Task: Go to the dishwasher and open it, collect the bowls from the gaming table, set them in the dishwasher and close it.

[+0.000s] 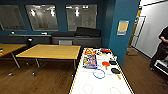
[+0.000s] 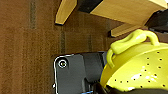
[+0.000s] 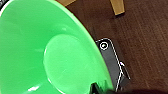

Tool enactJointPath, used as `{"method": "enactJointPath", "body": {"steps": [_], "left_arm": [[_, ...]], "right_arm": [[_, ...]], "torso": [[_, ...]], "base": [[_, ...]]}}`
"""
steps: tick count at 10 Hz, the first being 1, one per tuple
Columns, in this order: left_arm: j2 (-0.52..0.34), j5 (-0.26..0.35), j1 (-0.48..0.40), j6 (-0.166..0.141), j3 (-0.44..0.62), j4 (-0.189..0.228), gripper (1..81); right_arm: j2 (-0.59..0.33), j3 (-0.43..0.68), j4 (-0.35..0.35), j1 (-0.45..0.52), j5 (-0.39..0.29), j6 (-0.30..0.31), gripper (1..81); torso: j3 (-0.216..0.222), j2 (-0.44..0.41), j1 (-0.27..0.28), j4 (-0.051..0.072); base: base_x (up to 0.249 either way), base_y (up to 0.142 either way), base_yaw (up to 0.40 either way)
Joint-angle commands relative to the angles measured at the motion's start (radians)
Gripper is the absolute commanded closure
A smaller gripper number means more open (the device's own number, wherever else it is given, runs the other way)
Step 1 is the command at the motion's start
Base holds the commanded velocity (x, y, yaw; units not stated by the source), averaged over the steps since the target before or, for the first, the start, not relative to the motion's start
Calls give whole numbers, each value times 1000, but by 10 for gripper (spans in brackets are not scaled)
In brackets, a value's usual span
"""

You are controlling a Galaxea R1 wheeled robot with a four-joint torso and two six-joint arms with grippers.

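Where the head view looks down, the gaming table runs lengthwise away from the camera, a long narrow white tabletop with a thin yellow edge, its far end near a teal wall. Colourful board-game boxes lie along its left side, red and black paddles on its right, and a blue ring sits between them. Beside it stands a yellow-topped table on a dark wooden floor. A person in dark clothes stands at the right edge.

In the left wrist view the smaller bowl is pale yellow-green glossy plastic, dotted with small holes like a colander, with a looped handle rising from its rim; it hangs over brown floor. Whether the left gripper pinches it cannot be told.

In the right wrist view the larger bowl is bright green, smooth and round, its open mouth facing the camera, flat circular bottom visible. The right gripper clamps it.
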Motion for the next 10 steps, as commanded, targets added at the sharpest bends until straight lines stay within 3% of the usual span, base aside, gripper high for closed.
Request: {"method": "enactJointPath", "body": {"steps": [1, 4, 10], "left_arm": [[-15, -219, 60, 8, -100, 78, 811], [-16, -361, 153, 8, -201, 78, 811], [79, -435, 239, 14, -348, 81, 811]], "right_arm": [[-40, -15, -20, 35, -55, -4, 811], [-12, -28, -30, 26, -57, -7, 811], [21, -73, -40, 19, -66, -5, 811]], "torso": [[0, 0, 0, 0], [0, 0, 0, 0], [1, -2, 0, 0]], "base": [[0, 0, 0], [0, 0, 0], [0, 0, 0]]}}
